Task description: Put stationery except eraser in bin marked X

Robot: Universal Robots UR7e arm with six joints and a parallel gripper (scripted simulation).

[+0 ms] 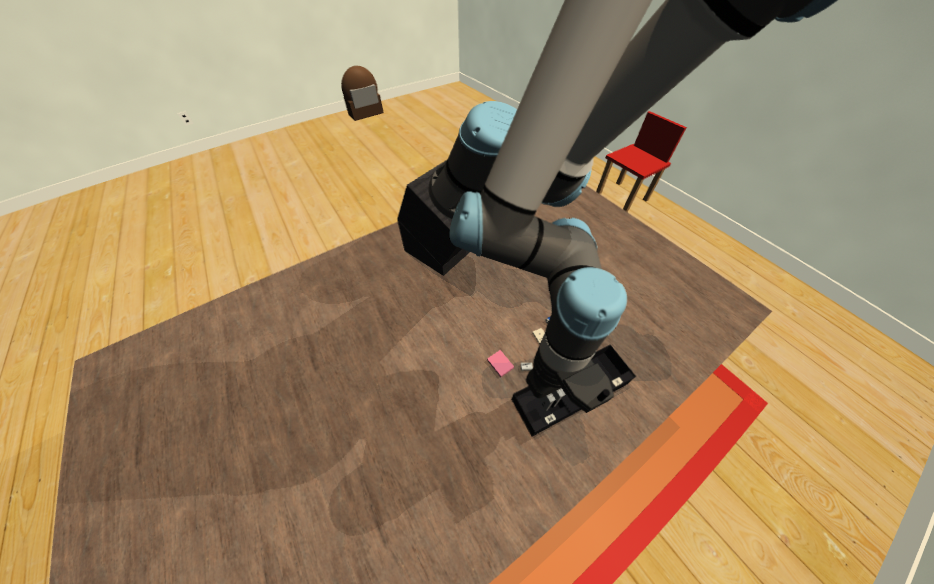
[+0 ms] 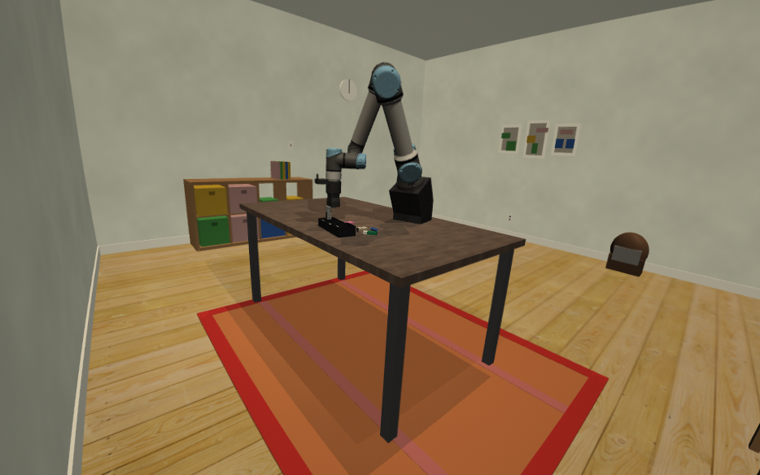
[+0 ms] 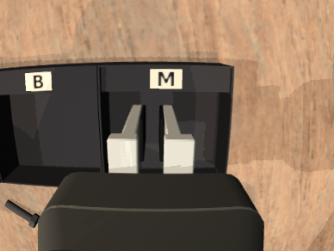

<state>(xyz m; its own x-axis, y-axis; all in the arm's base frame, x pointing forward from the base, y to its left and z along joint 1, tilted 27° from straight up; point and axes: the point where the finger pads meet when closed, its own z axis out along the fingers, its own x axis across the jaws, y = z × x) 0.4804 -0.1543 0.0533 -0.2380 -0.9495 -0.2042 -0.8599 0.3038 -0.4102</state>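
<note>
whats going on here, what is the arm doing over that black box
A grey robot arm with blue joints hangs its gripper over the black bin marked M, beside the black bin marked B, on the brown wooden table. Its pale fingers stand close together, and nothing shows between them. A flat pink block and a few smaller items lie on the table next to the bins. No bin marked X shows in the wrist view.
</note>
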